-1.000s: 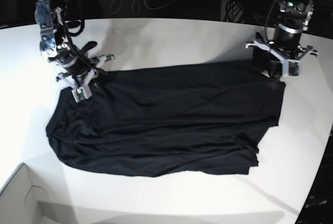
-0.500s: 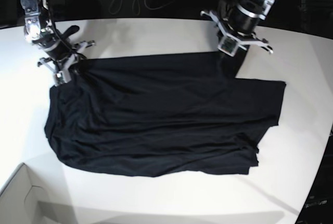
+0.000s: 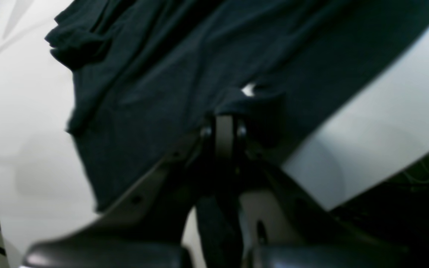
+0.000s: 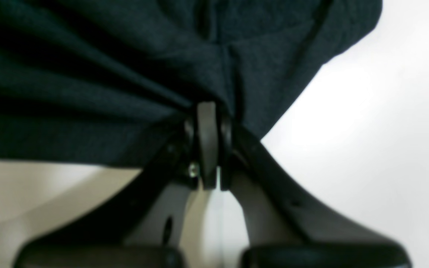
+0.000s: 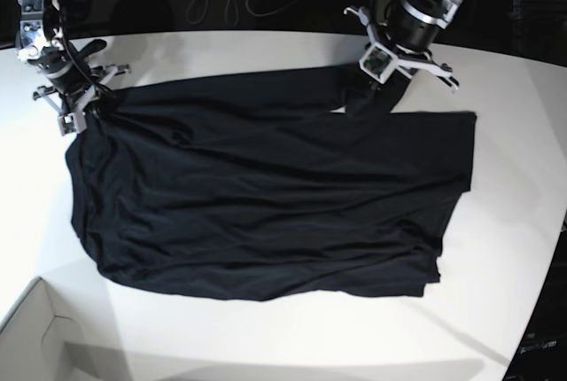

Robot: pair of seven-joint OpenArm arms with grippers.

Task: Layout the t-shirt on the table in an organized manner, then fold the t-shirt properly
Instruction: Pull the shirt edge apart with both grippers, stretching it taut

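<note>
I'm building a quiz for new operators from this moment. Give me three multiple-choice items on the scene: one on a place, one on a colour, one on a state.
1. Where does the cardboard box sit in the base view?
A. lower left corner
B. upper right corner
C. centre

2. What colour is the t-shirt?
A. white
B. black
C. red

3. What is the right pincer doing?
A. hanging open above the table
B. shut on the t-shirt
C. shut on a cable

Answers:
1. A, its pale corner shows there.
2. B, the cloth is black in every view.
3. B, the wrist view shows fabric bunched between the closed tips.
</note>
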